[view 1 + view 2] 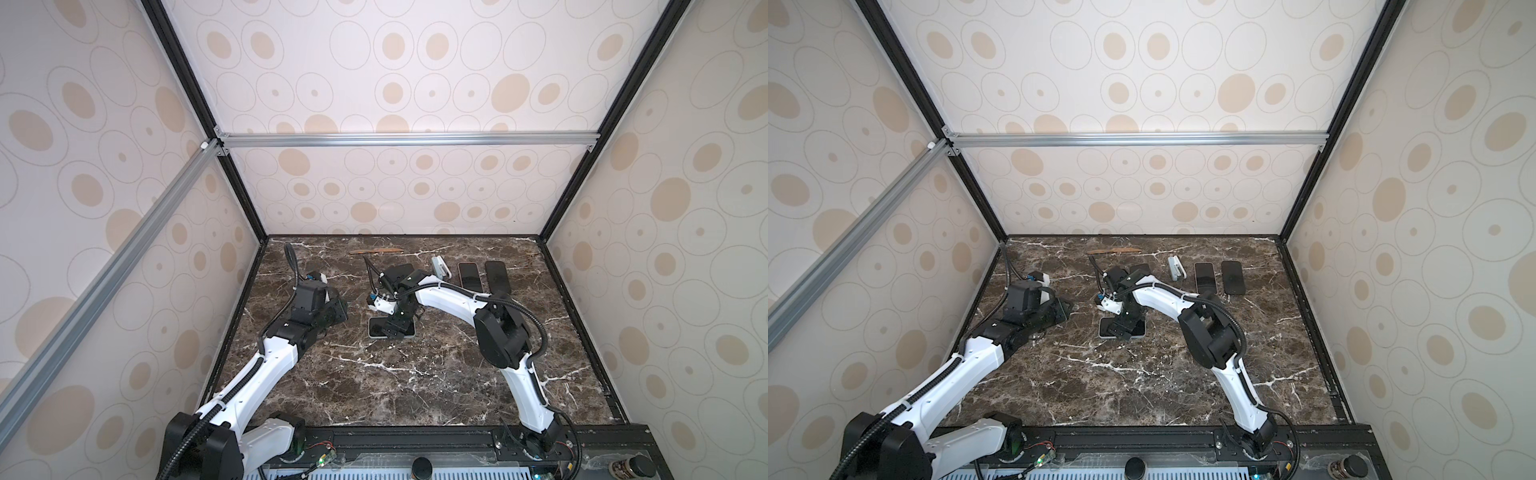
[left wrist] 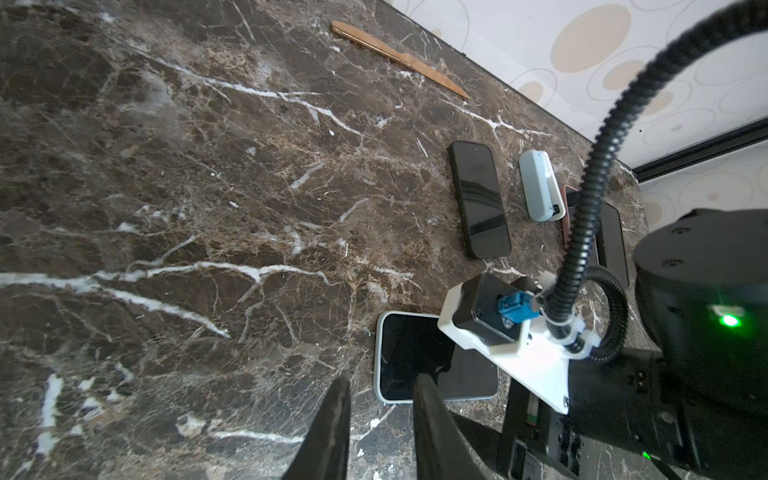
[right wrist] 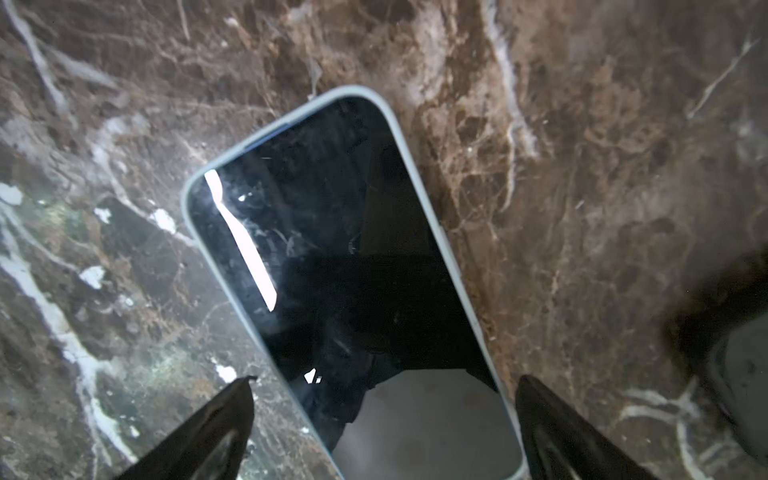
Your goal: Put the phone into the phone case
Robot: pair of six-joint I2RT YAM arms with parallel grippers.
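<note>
A phone point(image 3: 332, 249) with a dark screen lies flat on the marble table, inside a pale blue-grey phone case point(image 2: 377, 361) whose rim frames it. A thin blue strip of its side shows at one short edge near a corner. In both top views the phone point(image 1: 376, 328) point(image 1: 1106, 328) is at the table's middle. My right gripper point(image 3: 386, 380) hangs just above it, open wide, one finger on either side of the phone, holding nothing; the arm covers part of it point(image 1: 397, 328). My left gripper point(image 2: 381, 379) stands left of the phone, fingers slightly apart and empty point(image 1: 341, 309).
At the back lie two dark phones point(image 1: 469, 275) point(image 1: 497, 276), a pale grey device point(image 1: 440, 267), and a third dark phone point(image 2: 480, 199) partly under my right arm. A thin wooden stick point(image 1: 376, 250) rests near the back wall. Walls enclose the table point(image 1: 415, 395) on three sides.
</note>
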